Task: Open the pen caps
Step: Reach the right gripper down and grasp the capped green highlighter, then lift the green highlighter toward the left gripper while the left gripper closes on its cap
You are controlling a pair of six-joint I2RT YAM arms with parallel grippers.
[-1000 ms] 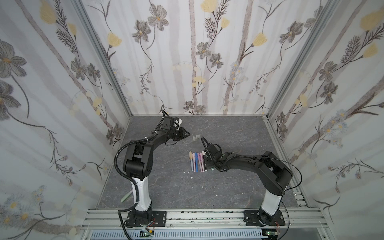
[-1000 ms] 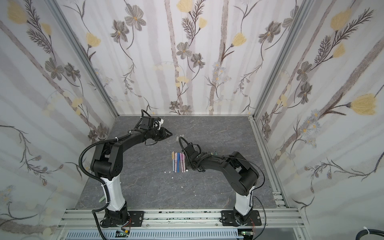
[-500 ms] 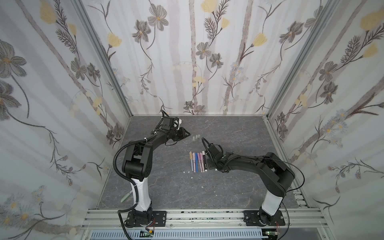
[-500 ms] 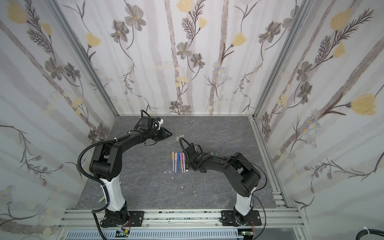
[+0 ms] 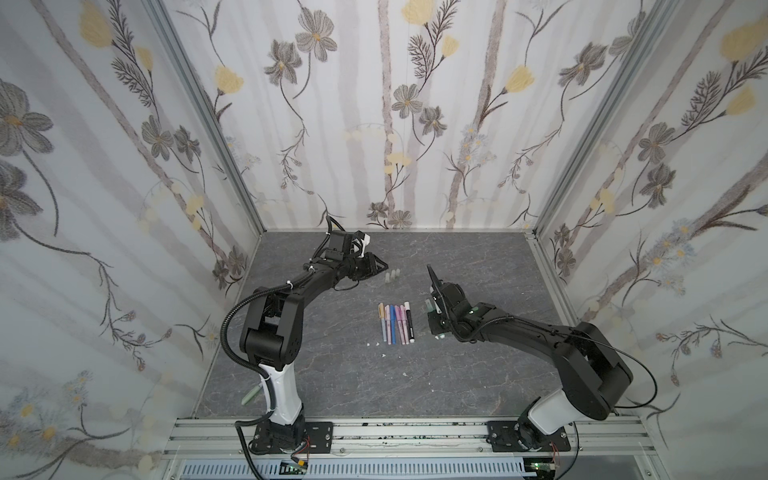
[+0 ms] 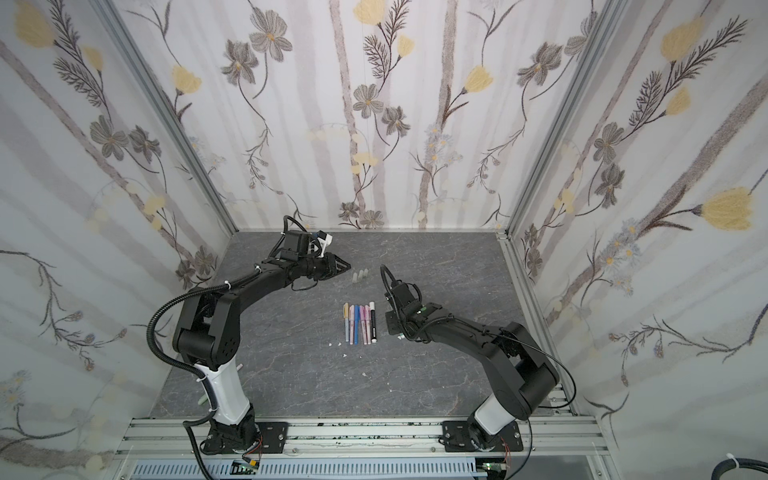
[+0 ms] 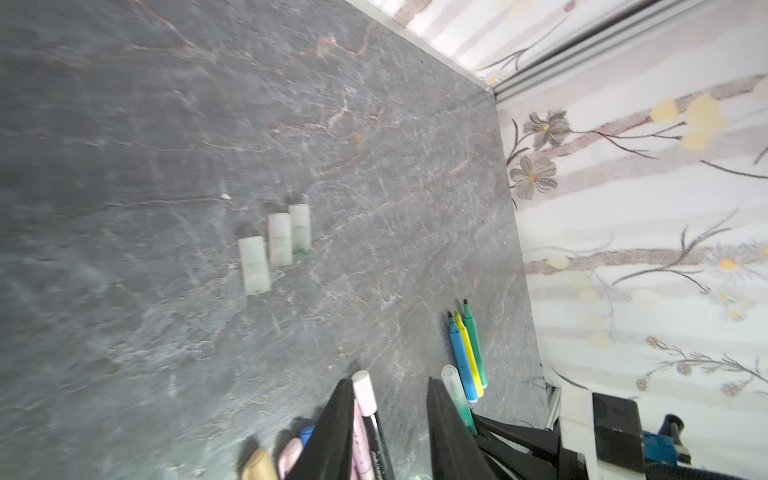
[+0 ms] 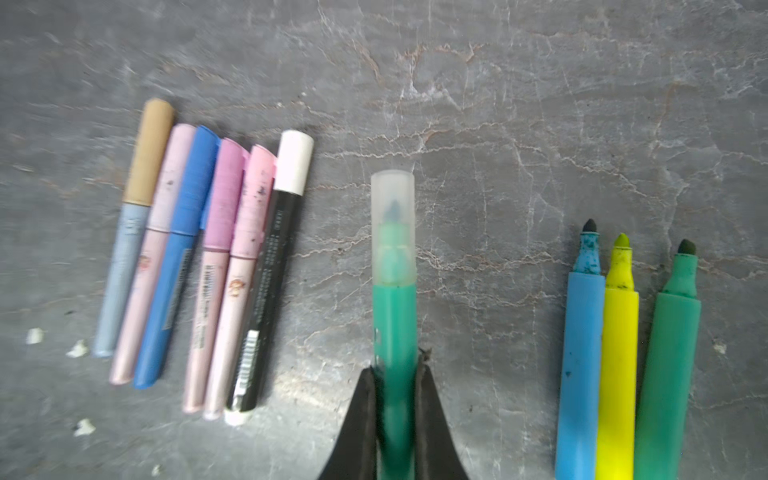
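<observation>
My right gripper (image 8: 397, 374) is shut on the barrel of a teal marker (image 8: 395, 324) that carries a translucent cap (image 8: 392, 224). In both top views this gripper (image 5: 434, 324) (image 6: 392, 326) hangs just right of a row of capped pens (image 5: 397, 324) (image 6: 360, 324) (image 8: 199, 257). Three loose translucent pen caps (image 5: 392, 275) (image 6: 360, 275) (image 7: 274, 245) stand behind the row. My left gripper (image 5: 382, 266) (image 7: 388, 382) is open and holds nothing; it sits just left of those caps.
Blue (image 8: 582, 353), yellow (image 8: 619, 353) and green (image 8: 669, 353) uncapped markers lie side by side to the right of the held marker. White specks (image 5: 376, 344) dot the grey floor in front of the pens. A green stick (image 5: 251, 395) lies beside the left arm's base.
My right gripper has closed on the teal marker. The left arm has moved slightly right, toward the loose caps.
</observation>
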